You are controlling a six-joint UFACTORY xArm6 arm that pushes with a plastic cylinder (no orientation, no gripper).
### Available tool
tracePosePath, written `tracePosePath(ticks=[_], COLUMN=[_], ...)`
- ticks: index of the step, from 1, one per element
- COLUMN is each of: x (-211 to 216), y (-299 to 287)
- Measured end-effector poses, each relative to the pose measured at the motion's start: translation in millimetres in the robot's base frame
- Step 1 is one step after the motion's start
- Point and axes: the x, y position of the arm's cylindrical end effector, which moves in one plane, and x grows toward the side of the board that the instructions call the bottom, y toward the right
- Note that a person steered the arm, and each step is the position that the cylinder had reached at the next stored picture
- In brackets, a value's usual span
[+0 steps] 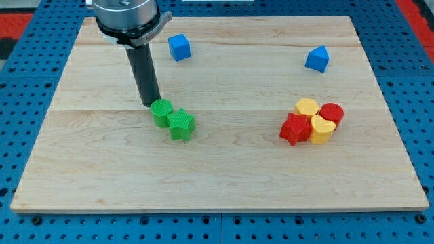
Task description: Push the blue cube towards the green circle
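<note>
Nearest the view's bottom, the wooden tabletop (217,183) is a pale board made of joined planks, lying on a blue pegboard surface (224,230). Above that bare strip, right of centre, four blocks huddle together and touch: a red star (295,129), a yellow heart (321,129), a yellow hexagon-like block (307,107) and a red round block (331,113).

Left of centre sit two green blocks pressed against each other: a green star (181,125) and, just up and to its left, the green circle (161,112), a short round cylinder.

My tip (150,104) stands at the green circle's upper left edge, touching it or very nearly. The tool is only a plain dark rod hanging from a metal mount (129,17), with nothing to open, close or hold.

Farther up, the blue cube (179,47) rests alone near the view's top, above and slightly right of my tip, well apart from the green circle. It is bright blue, sharp-edged and turned slightly askew. Far to the view's right, another blue block (317,59) with a peaked top sits by itself.
</note>
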Motion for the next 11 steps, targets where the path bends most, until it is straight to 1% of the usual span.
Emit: tracePosePath(ticks=[1,2,3,4,5,6,7,8,10,11], x=[-5.6,-33.7,-82.7,-175.0,-210.1,-183.8,-143.4,-124.5,-152.1,-122.8], y=[-1.0,44.1,112.3,94.2,48.0,50.3,61.1,32.9,-12.0,-15.4])
